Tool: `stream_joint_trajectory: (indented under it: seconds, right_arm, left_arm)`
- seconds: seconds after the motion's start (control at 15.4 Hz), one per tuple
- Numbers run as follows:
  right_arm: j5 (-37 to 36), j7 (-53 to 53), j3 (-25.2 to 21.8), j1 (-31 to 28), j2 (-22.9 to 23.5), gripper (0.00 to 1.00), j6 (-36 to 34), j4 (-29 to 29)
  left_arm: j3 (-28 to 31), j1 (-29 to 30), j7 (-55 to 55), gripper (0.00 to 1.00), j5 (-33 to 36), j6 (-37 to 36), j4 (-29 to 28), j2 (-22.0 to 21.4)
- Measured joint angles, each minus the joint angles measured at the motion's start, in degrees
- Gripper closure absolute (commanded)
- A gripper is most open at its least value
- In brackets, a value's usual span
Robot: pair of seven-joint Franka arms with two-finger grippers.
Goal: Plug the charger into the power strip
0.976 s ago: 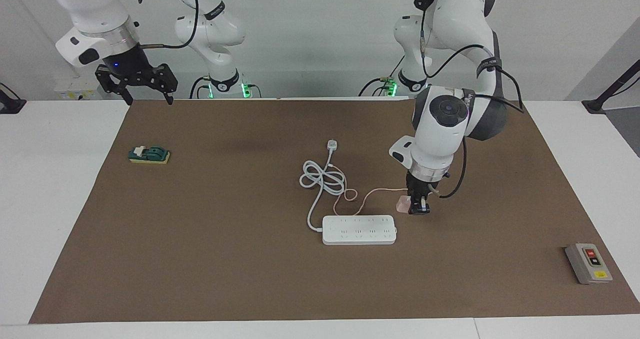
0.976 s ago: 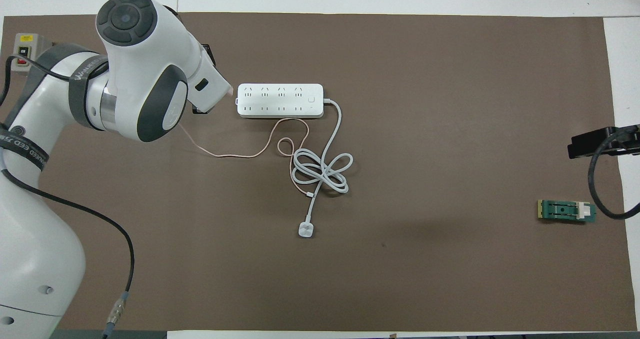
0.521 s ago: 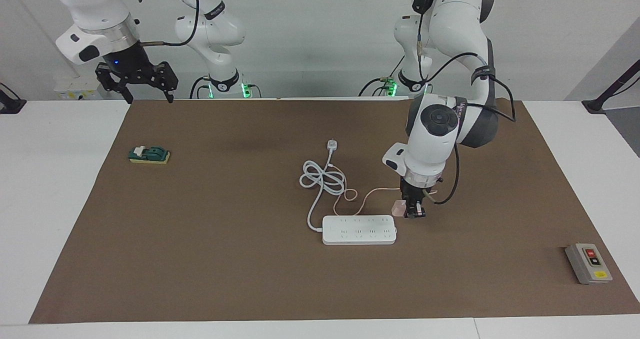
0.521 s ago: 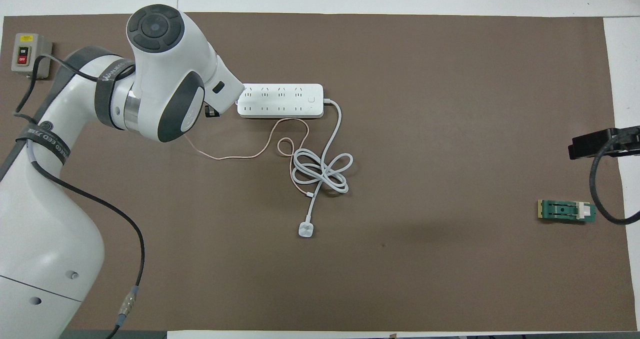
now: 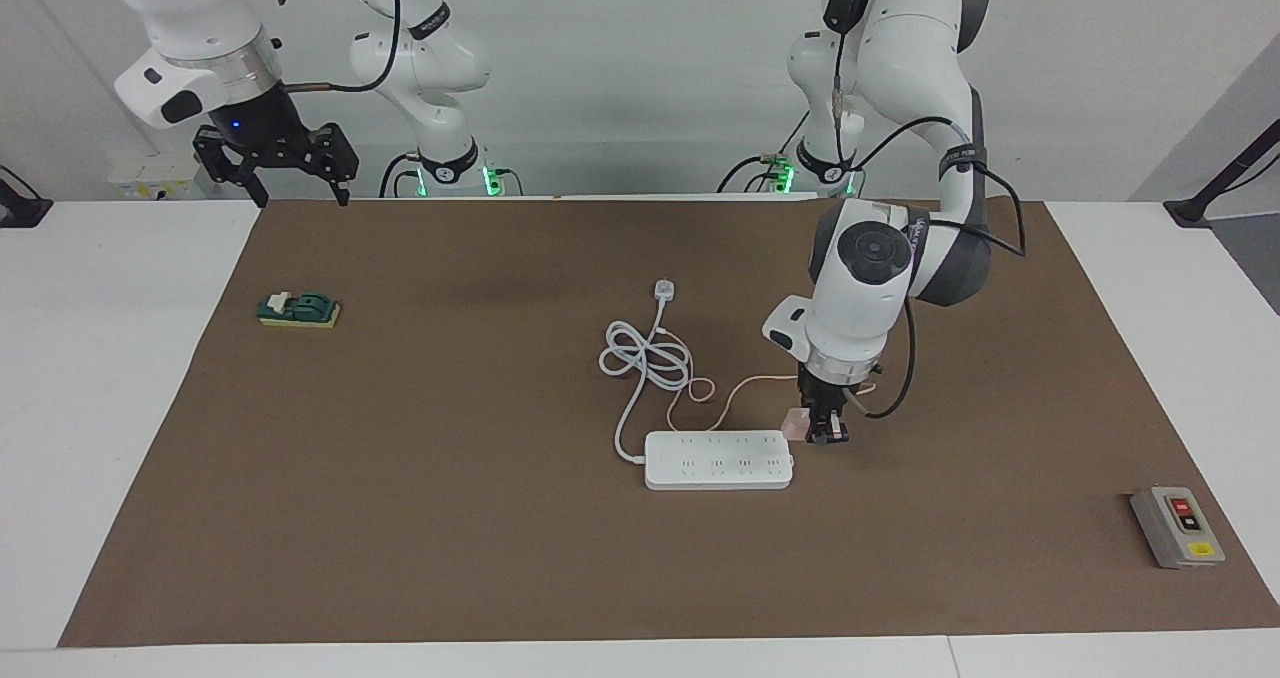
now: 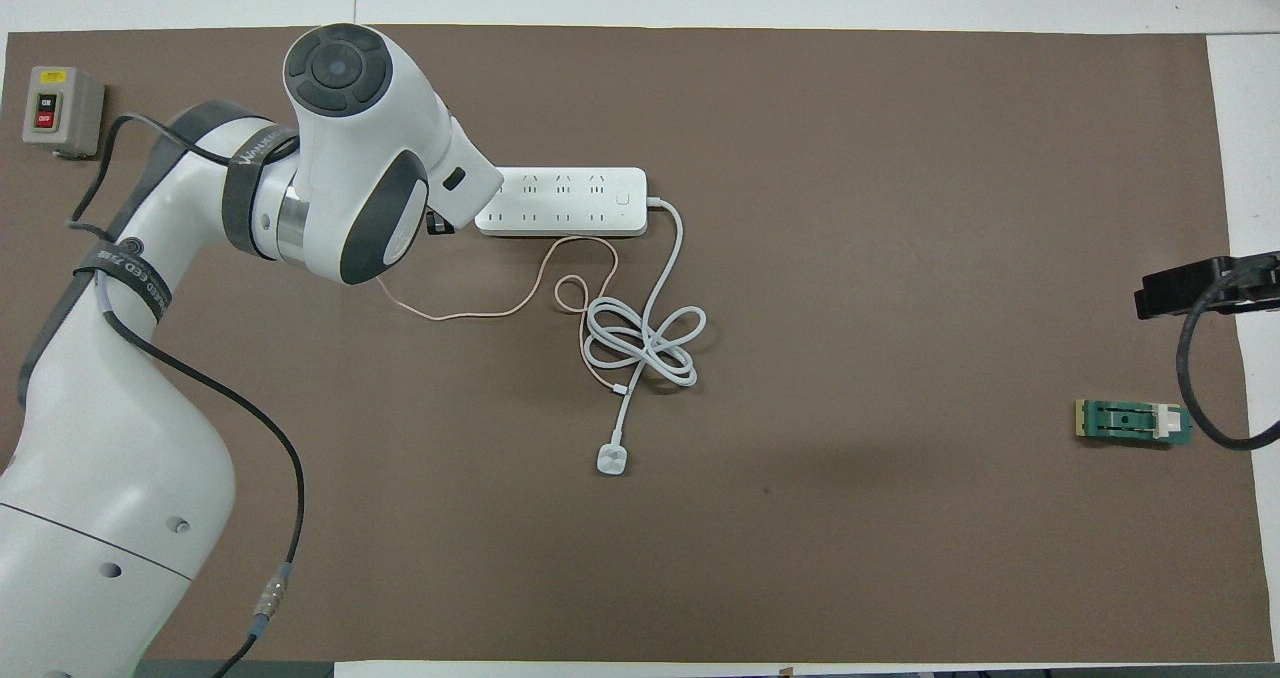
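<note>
The white power strip (image 5: 718,459) (image 6: 570,201) lies flat on the brown mat, its thick white cord (image 5: 645,358) coiled nearer the robots. My left gripper (image 5: 826,436) points down at the strip's end toward the left arm's side, shut on the small pink charger (image 5: 797,421). The charger hangs just over that end's corner on the robots' side. Its thin pink cable (image 5: 740,390) (image 6: 470,308) trails over the mat to the coil. In the overhead view my left wrist hides the charger and that end of the strip. My right gripper (image 5: 285,163) waits open, raised at the right arm's end.
The cord's small white plug (image 5: 664,289) lies nearer the robots than the coil. A grey box with a red button and a yellow label (image 5: 1177,526) sits at the left arm's end, far from the robots. A green and yellow block (image 5: 298,309) lies toward the right arm's end.
My left gripper has carried the charger lower and closer to the end of the power strip, dragging the pink cable a little. The right gripper has barely shifted.
</note>
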Motion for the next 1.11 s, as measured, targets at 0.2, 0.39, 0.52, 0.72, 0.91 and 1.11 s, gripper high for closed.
stream_joint_trajectory:
  seconds: [0.2, 0.39, 0.52, 0.72, 0.91, 1.11]
  right_arm:
    - [0.0, 0.0, 0.02, 0.0, -0.01, 0.0, 0.0, 0.0]
    - [0.0, 0.0, 0.07, 0.05, -0.04, 0.0, 0.0, 0.0]
    - [0.0, 0.0, 0.08, 0.06, -0.11, 0.0, 0.0, 0.0]
    - [0.0, 0.0, 0.08, 0.06, -0.17, 0.0, 0.0, 0.0]
    - [0.0, 0.0, 0.08, 0.06, -0.17, 0.0, -0.06, 0.0]
    - [0.0, 0.0, 0.06, -0.02, -0.17, 0.0, -0.08, 0.0]
  left_arm:
    - [0.01, -0.81, -1.23, 1.0, 0.0, 0.08, 0.0, 0.45]
    - [0.09, -1.08, -1.78, 1.0, 0.02, 0.08, 0.0, 0.55]
    - [0.2, -1.08, -1.8, 1.0, 0.35, 0.08, 0.0, 0.55]
    - [0.43, -1.08, -1.84, 1.0, 1.81, 0.08, 0.0, 0.57]
    - [0.54, -1.07, -1.84, 1.0, 2.05, 0.12, -0.07, 0.87]
    - [0.51, -1.09, -1.84, 1.0, 2.06, 0.35, -0.28, 1.12]
